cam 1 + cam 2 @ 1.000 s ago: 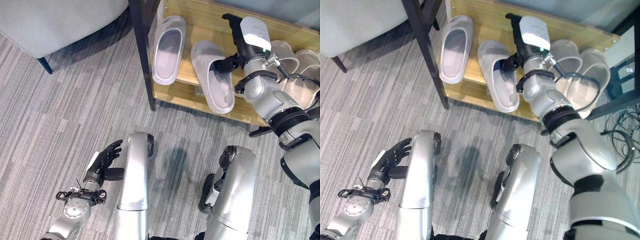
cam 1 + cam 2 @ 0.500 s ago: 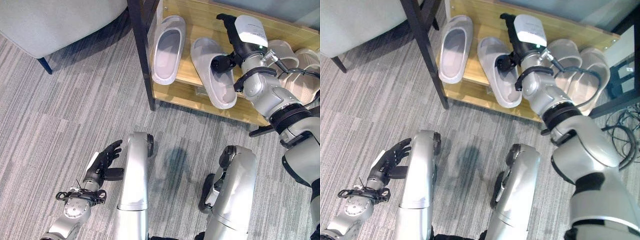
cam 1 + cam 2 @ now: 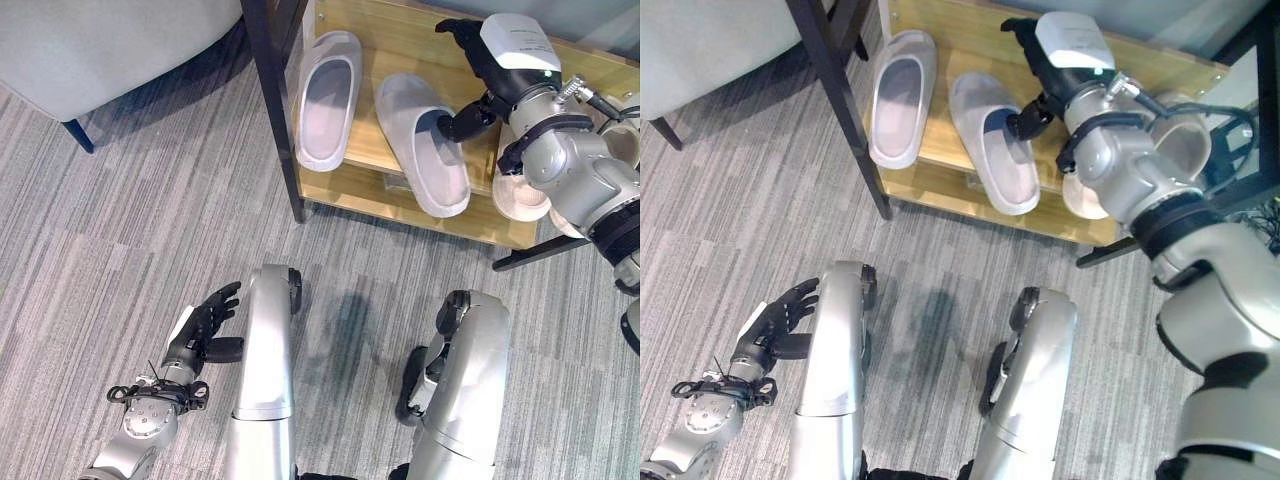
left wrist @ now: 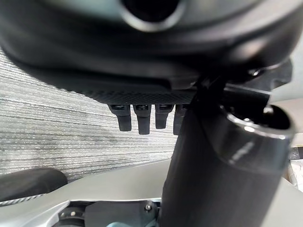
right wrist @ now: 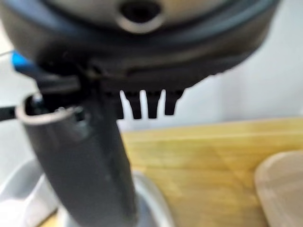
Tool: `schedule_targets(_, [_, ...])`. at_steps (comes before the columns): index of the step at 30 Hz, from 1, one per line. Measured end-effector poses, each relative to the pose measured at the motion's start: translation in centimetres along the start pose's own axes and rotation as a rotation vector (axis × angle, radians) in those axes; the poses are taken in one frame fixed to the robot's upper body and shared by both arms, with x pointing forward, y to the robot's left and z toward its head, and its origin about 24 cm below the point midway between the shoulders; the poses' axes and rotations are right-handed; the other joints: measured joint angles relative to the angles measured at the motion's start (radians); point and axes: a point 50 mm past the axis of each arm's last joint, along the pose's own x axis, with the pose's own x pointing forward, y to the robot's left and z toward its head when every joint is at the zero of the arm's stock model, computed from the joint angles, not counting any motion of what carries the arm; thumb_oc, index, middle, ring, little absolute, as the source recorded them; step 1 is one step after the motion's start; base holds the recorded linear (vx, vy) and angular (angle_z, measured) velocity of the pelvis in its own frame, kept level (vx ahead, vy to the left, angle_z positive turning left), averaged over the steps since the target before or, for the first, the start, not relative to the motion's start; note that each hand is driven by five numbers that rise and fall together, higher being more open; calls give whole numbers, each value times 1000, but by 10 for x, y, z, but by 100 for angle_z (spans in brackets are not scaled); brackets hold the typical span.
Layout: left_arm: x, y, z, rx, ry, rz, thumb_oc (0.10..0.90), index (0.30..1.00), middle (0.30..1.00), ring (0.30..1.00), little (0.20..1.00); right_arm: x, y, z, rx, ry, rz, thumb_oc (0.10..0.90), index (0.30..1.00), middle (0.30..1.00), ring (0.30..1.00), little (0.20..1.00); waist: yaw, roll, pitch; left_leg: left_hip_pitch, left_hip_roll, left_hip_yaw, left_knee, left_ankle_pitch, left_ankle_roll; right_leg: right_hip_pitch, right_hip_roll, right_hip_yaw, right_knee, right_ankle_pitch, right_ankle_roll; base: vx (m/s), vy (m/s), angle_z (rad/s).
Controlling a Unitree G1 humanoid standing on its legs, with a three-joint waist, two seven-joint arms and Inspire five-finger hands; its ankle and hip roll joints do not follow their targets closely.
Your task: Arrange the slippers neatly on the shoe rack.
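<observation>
1. Grey slipper [image 3: 425, 145] lies on the wooden shoe rack [image 3: 400, 195], just under the right robot hand [image 3: 478, 70], whose thumb touches its strap; fingers straight, apparently nudging it parallel to the second slipper [image 3: 325, 100] beyond.
2. Left robot hand [image 3: 205, 325] hangs relaxed, spread, over the carpet.

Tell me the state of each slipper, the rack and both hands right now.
Left grey slipper: flat on the shelf, straight.
Right grey slipper: on the shelf, angled, heel overhanging.
Beige slippers: on the shelf, partly hidden.
Shoe rack: holding all slippers.
Right hand: thumb in the angled slipper.
Left hand: open, idle.
</observation>
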Motion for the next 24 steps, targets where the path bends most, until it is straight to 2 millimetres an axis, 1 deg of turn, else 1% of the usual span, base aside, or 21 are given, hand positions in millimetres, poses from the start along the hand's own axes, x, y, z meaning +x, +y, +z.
schedule_targets(6, [-1,1,0,-1,1,6,800,900,900,900,900,-2,-6,3,8,-32,-7,800,900,900,900,900,-3,-7,0,3,2,0,1,-1,1,2,0,-1,0,0,0,0,0,0])
schedule_targets(12, [-3,3,-1,-3,4,15,800,900,900,900,900,-6,-15,17,22,-118,-16,800,900,900,900,900,-14,-9,0,3,3,0,2,-1,1,3,0,-1,-1,0,0,0,0,0])
schedule_targets(14, [-4,4,-2,-3,7,17,800,900,900,900,900,-10,-17,20,34,-144,-16,800,900,900,900,900,-16,-9,0,3,4,0,2,-1,1,3,0,-1,-2,0,0,0,0,0])
schedule_targets(17, [-6,6,-3,-3,11,25,800,900,900,900,900,-12,-19,25,39,-175,-16,800,900,900,900,900,-28,-9,0,4,4,0,3,-2,1,4,0,-1,-2,0,0,0,0,0])
schedule_targets(20, [-7,6,-3,-6,12,28,800,900,900,900,900,-20,-15,18,51,-163,-2,800,900,900,900,900,-31,-10,0,5,6,0,4,-2,1,5,0,-3,-3,0,0,0,0,0])
schedule_targets(23, [-7,6,-3,-6,11,29,800,900,900,900,900,-29,-3,1,184,-81,6,800,900,900,900,900,-32,-10,0,5,7,0,4,-2,2,6,-1,-3,-4,0,0,0,0,0])
schedule_targets(24, [-7,6,-3,-6,11,29,800,900,900,900,900,-31,-1,-1,211,-70,5,800,900,900,900,900,-31,-10,0,5,7,0,4,-2,2,6,-1,-3,-4,0,0,0,0,0])
